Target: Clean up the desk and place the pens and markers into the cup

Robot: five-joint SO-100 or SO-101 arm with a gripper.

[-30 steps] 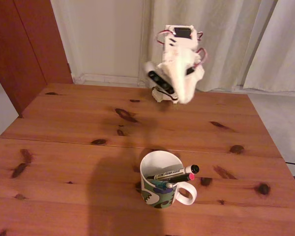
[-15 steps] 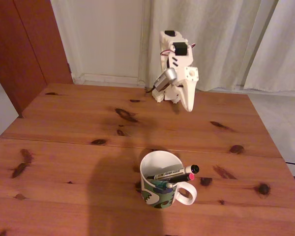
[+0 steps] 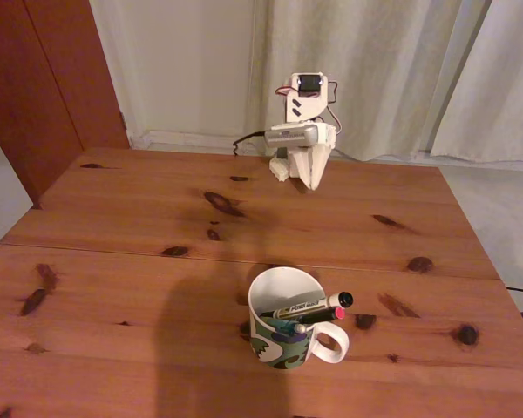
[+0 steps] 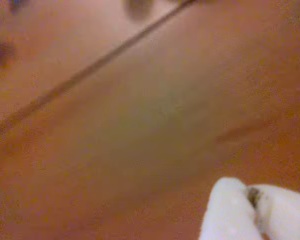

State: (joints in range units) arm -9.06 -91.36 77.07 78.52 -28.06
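In the fixed view, the mug point(image 3: 286, 324) stands upright near the counter's point(image 3: 113, 261) front edge, handle toward the right. A white marker with black cap point(image 3: 309, 307), a black pen with red tip point(image 3: 329, 313) and a teal pen point(image 3: 283, 327) lie tilted inside it, ends over the rim. The folded arm sits at the far edge, its claw point(image 3: 315, 180) pointing down, tips together.

In the blurred wrist view, the claw point(image 4: 252, 200) is pressed together, holding nothing, above bare wood and the seam point(image 4: 90, 67).
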